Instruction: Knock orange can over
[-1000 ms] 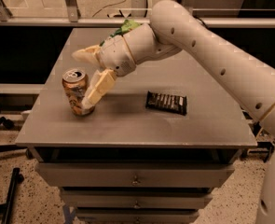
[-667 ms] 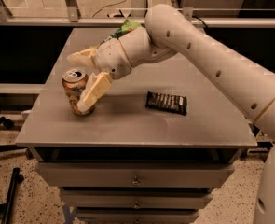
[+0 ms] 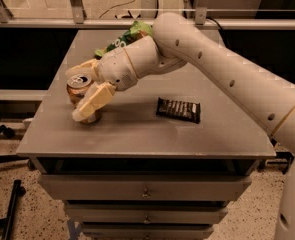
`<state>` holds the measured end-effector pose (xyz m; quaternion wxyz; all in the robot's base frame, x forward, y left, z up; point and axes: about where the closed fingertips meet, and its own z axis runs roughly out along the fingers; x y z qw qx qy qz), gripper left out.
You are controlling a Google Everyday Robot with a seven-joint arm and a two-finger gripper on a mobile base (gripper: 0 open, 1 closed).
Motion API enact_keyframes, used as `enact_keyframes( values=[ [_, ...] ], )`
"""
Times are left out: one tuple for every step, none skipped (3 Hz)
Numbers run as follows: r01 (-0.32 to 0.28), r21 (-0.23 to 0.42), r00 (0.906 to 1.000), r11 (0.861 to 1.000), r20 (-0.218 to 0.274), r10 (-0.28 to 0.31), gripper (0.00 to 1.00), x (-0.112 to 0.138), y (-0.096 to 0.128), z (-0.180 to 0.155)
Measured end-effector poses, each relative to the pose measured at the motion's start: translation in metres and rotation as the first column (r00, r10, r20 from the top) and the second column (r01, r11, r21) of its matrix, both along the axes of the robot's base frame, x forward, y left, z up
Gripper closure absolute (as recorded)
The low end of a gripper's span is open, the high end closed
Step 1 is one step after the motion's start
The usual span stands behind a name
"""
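The orange can [image 3: 79, 83] stands upright near the left edge of the grey table [image 3: 137, 139], its silver top and pull tab showing. My gripper [image 3: 76, 95] is open, and the can stands between its two cream fingers. The near finger [image 3: 93, 102] lies across the can's front side and the far finger [image 3: 82, 69] sits behind it. The lower part of the can is hidden by the near finger.
A flat dark candy bar [image 3: 178, 110] lies on the table to the right of the can. A green snack bag [image 3: 126, 38] lies at the back, partly hidden by my arm. The table's left edge is close to the can. Drawers [image 3: 144, 189] sit under the tabletop.
My gripper has moved left, so its fingers now reach around the can. The can still stands in about the same spot.
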<state>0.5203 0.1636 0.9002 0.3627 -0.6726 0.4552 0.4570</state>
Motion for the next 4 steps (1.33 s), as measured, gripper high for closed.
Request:
enact_keyframes(
  values=[
    [0.011,0.002,0.9999,1.0,-0.012,-0.011,0.49,-0.006,-0.002,0.0],
    [0.031,-0.01,0.9995,0.999,-0.009,-0.031,0.8,-0.008,-0.011,0.004],
    [0.054,-0.037,0.9985,0.998,0.011,-0.053,1.0,-0.003,-0.025,0.012],
    [0.064,-0.138,0.9969,0.988,0.054,-0.057,1.0,0.012,-0.047,0.024]
  ],
)
